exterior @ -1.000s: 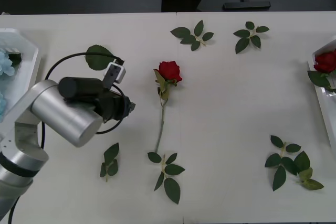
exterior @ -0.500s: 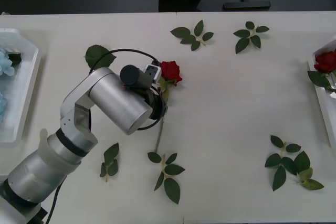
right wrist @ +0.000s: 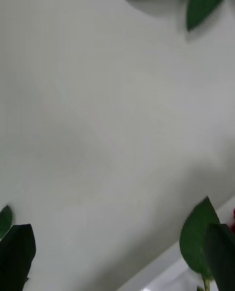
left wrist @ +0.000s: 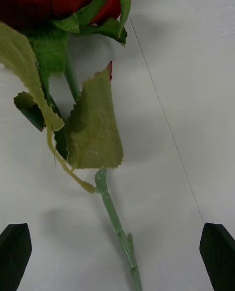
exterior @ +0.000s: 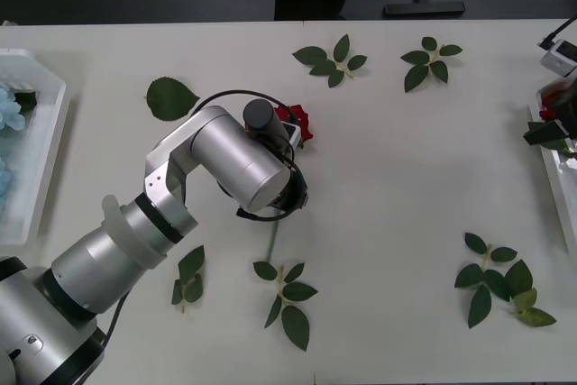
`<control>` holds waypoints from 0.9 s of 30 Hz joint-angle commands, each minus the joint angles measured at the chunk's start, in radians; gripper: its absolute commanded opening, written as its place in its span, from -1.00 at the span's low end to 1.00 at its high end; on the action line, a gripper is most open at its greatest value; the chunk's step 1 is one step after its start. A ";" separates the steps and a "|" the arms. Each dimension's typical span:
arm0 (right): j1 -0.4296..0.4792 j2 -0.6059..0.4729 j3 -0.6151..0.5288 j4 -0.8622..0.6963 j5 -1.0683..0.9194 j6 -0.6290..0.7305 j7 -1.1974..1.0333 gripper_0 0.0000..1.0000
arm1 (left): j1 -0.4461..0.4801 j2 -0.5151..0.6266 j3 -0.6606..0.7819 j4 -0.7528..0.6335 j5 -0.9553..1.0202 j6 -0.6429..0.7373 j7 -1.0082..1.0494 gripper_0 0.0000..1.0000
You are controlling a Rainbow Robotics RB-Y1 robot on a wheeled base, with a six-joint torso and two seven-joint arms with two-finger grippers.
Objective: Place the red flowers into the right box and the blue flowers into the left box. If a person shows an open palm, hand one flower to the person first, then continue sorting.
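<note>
The left box holds blue flowers. The left gripper, fingers spread, straddles a red flower. The right gripper hovers at the right box; its contents and finger state are unclear.

white table | loose leaf sprigs: far middle, far right, near right | single leaf

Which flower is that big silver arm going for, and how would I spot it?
Look at the middle of the white table, where the silver arm's open claw hangs over a thin green stem. Follow that stem up to the red rose. It lies alone on the table; the leaf sprigs around it have no bloom.
</note>
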 commanded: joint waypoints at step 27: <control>0.207 -0.095 -0.007 -0.328 -0.369 -0.013 0.101 1.00 | -0.120 -0.056 -0.088 0.158 -0.005 -0.079 0.007 1.00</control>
